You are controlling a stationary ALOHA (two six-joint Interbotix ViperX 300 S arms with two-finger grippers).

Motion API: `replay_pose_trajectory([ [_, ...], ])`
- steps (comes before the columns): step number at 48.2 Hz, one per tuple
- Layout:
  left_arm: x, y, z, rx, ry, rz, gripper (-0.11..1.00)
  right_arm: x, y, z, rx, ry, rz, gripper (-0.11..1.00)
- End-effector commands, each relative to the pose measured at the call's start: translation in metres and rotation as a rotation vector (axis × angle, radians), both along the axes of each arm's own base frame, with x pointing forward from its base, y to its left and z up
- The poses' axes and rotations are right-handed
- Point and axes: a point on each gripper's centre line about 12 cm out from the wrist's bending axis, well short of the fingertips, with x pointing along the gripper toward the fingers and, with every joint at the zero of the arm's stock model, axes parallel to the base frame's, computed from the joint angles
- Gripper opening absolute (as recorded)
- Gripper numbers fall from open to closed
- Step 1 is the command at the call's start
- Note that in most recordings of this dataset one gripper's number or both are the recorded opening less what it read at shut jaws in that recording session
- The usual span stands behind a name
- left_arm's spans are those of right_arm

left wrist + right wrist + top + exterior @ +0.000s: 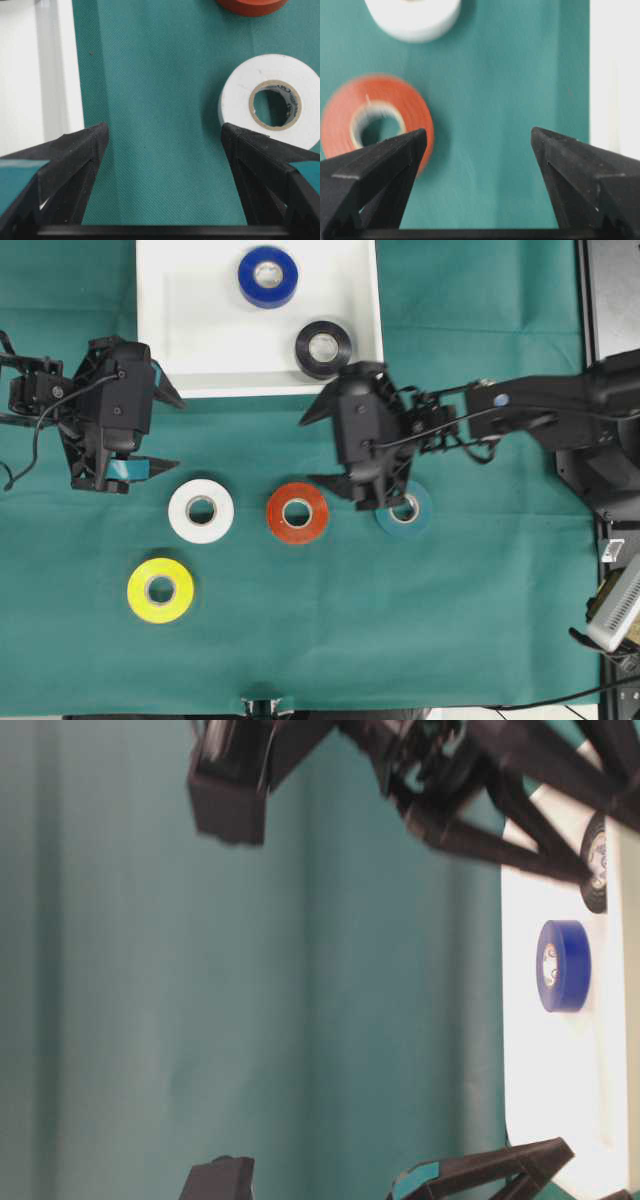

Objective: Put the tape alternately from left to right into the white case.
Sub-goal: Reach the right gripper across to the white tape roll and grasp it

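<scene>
Overhead: white case [180, 350] at top centre holds blue roll [268, 276] and black roll [323, 348], apart from each other, black near the case's right wall. On the green cloth [480, 620] below: white roll [201, 510], red roll [298, 512], teal roll [405, 510] in a row, yellow roll [160, 589] lower left. Right gripper [316, 448] hangs just below the case's lower right corner, above the cloth btwn red and teal; its body covers part of the teal roll. Jaws wide apart, nothing in them. Arm reaches in from the right edge. Left gripper [172, 432] sits by the case's lower left corner, up-left of the white roll, jaws spread, empty.

Table-level: blue roll [562, 966] stands out against the white case floor [545, 1070]; black roll [596, 862] partly hidden behind the case wall.

Left wrist: white roll [272, 100], glossy w/ pale core, touches or overlaps the right finger [250, 145]; red roll's edge [250, 6] at top. Case rim [65, 75] at left.

Right wrist: blurred red roll [375, 117] by the left finger [390, 155]; white roll [415, 17] at top. Jaws open over bare cloth.
</scene>
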Motion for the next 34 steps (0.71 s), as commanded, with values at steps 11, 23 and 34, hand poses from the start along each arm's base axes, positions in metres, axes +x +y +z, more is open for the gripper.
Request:
replay_pose_trajectory([
  [11, 0.001, -0.001, 0.006, -0.001, -0.02, -0.003, 0.99, 0.041, 0.007, 0.017, 0.083, -0.063, -0.052, 0.83],
  [23, 0.001, -0.001, 0.005, -0.001, -0.018, -0.003, 0.99, 0.064, 0.011, 0.014, 0.141, -0.043, -0.099, 0.83],
  [34, 0.001, -0.001, 0.005, 0.0, -0.017, -0.003, 0.99, 0.081, 0.02, 0.006, 0.153, 0.007, -0.109, 0.83],
])
